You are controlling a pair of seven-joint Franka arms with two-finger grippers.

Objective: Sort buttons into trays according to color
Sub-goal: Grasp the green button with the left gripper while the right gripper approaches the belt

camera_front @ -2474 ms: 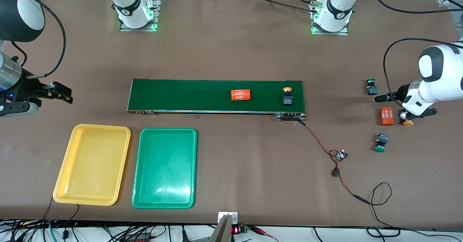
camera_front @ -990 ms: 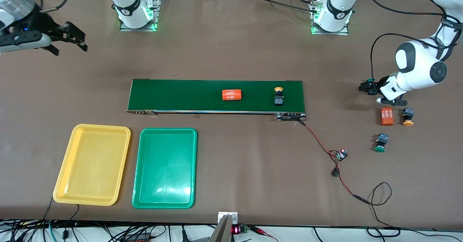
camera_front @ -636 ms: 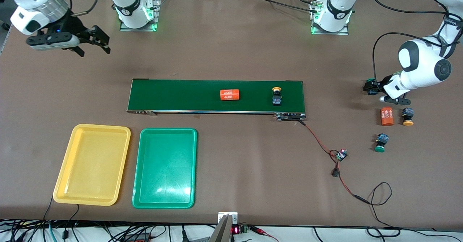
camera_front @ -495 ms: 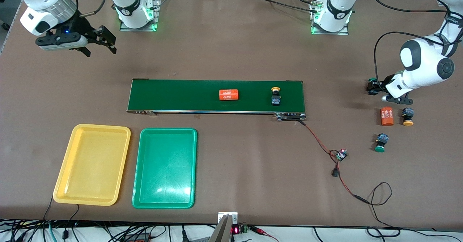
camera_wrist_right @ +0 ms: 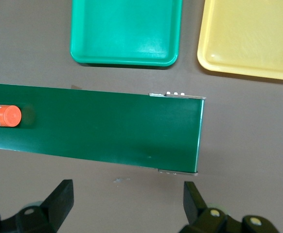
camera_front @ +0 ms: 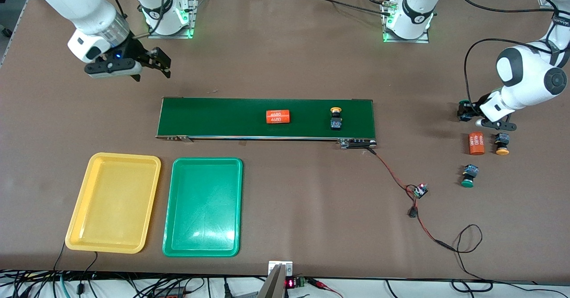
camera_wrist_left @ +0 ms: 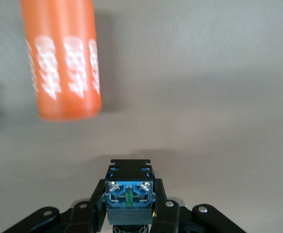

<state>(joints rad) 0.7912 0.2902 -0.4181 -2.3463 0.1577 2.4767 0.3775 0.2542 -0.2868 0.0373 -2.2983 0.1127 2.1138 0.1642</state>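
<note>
My left gripper (camera_front: 466, 111) is shut on a green button (camera_front: 463, 105) over the table at the left arm's end. The left wrist view shows the button's black and blue body (camera_wrist_left: 130, 190) clamped between the fingers (camera_wrist_left: 97, 206). A yellow button (camera_front: 335, 117) stands on the belt. Another yellow button (camera_front: 502, 144) and a second green button (camera_front: 468, 176) lie on the table nearer the front camera. The yellow tray (camera_front: 113, 202) and green tray (camera_front: 203, 206) sit empty side by side. My right gripper (camera_front: 152, 67) hangs open over the table by the belt's end, nothing between its fingers (camera_wrist_right: 195, 196).
The dark-green conveyor belt (camera_front: 222, 117) carries an orange cylinder (camera_front: 278, 116). A second orange cylinder (camera_front: 477, 143) lies beside the loose yellow button, close to the left gripper. A red and black wire with a small board (camera_front: 419, 190) runs from the belt's end toward the table's front edge.
The left gripper closed on the green button and drew it slightly toward the left arm's end. The right arm swung in toward the belt. The belt carried the cylinder and yellow button toward the right arm's end.
</note>
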